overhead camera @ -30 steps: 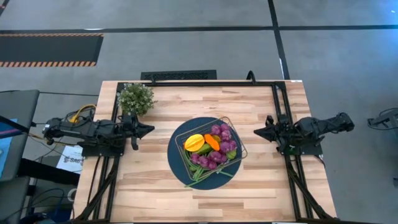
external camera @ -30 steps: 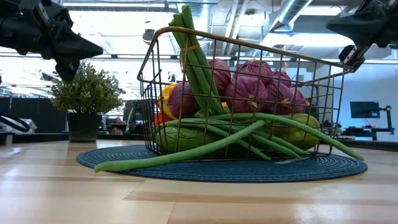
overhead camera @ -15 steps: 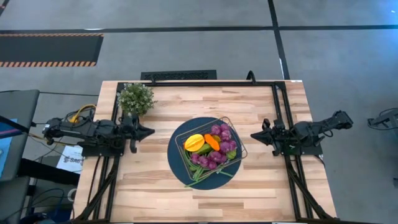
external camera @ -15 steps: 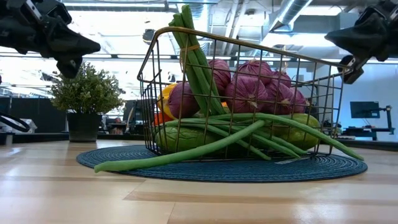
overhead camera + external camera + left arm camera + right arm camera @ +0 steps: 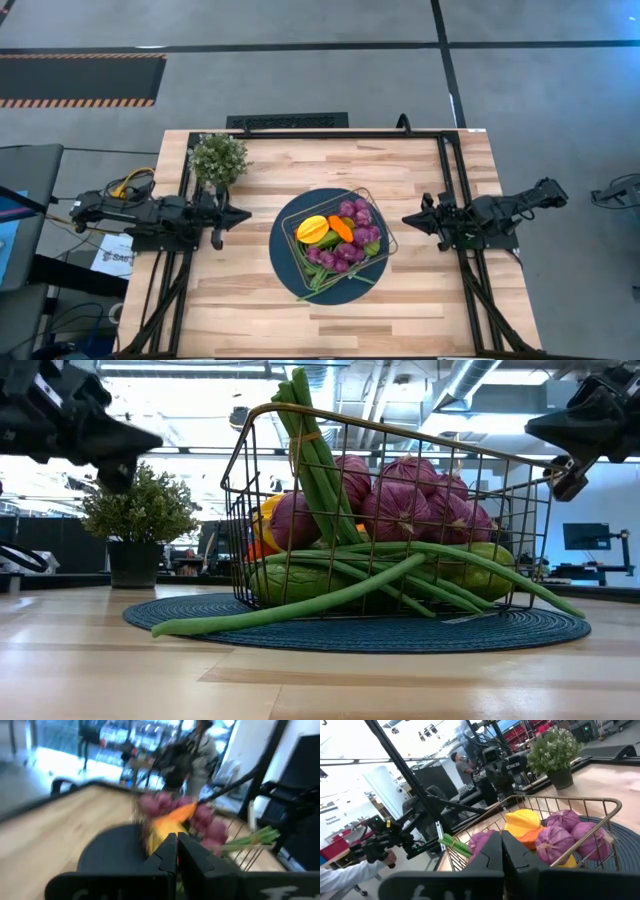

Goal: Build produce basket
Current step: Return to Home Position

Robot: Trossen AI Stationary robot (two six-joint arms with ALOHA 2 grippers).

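Observation:
The wire basket stands on a dark blue round mat at mid-table. It holds the produce: red onions, a yellow ribbed fruit, an orange carrot and green beans that stick out over the rim onto the mat. My left gripper hovers shut to the left of the basket, level, holding nothing. My right gripper hovers shut to the right of it, also holding nothing. Both point at the basket.
A small potted plant stands at the table's far left. Bare wood lies near and far of the mat. In the right wrist view a person's hand holds a grip beyond the table, and people stand in the room behind.
My left gripper has sunk a little and rolled about its own line. My right gripper has come down a little and edged toward the basket, then kept still. The basket and produce have stayed put.

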